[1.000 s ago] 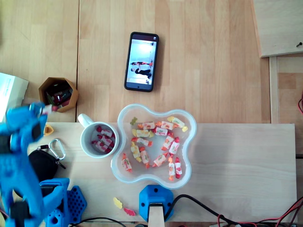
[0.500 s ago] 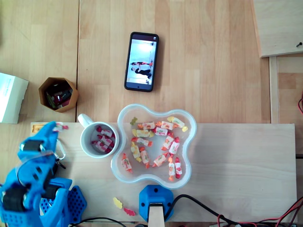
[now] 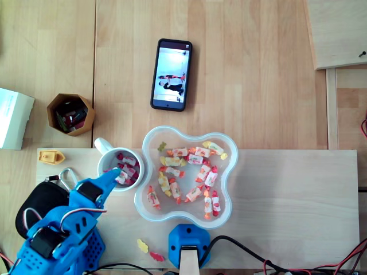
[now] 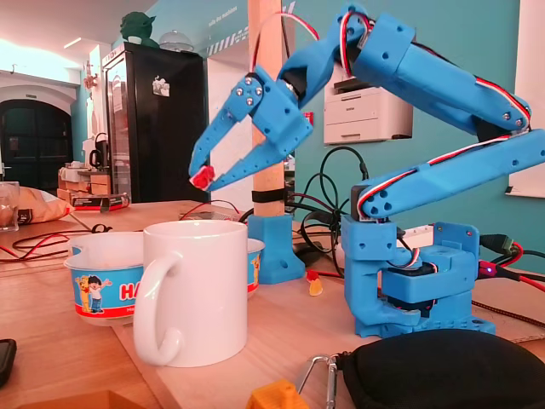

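Overhead view looking straight down from high above the surface [image 3: 287, 189], arm [image 3: 63, 235] at the lower left edge, fixed view set low at surface height, close beside the mug [image 4: 200, 290], facing sideways across it toward the arm, both sharing mug, bowl [image 3: 150, 160], arm, black pouch [image 3: 43, 200].

One white mug [image 4: 204, 290], one clear bowl [image 3: 149, 143], one phone [image 3: 171, 74], one brown hexagonal cup [image 3: 53, 106]. Wrapped sweets [image 3: 202, 152]: over a dozen in the bowl, plus one red sweet [image 4: 202, 177] in the pincer [image 4: 207, 181]. Two loose gummies [image 3: 141, 245] on the worktop [image 3: 287, 195]. One black pouch [image 3: 40, 200], one carabiner [image 3: 69, 179], one orange toy boat [image 3: 51, 156].
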`<state>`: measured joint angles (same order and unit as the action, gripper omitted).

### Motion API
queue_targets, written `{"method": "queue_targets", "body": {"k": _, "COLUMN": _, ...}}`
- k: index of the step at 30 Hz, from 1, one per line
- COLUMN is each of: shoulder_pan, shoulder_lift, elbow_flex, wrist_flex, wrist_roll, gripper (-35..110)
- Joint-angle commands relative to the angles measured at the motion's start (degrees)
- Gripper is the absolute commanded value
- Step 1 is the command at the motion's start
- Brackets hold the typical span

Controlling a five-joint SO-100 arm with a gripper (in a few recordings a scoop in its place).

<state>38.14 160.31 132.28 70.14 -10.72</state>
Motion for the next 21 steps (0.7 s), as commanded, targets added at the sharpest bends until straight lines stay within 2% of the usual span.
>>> {"method": "queue_targets", "body": {"k": 1, "shoulder_pan": 1.93, "shoulder_lift": 0.62, "elbow_flex": 1.49, "wrist_flex": -0.35, "wrist_roll": -0.26, "gripper": -3}}
{"method": "queue_targets", "body": {"k": 21, "shoulder_pan": 1.67, "shoulder_lift": 0.44, "elbow_flex": 1.93, "wrist_flex": -1.41, "wrist_roll": 0.62, "gripper": -3}}
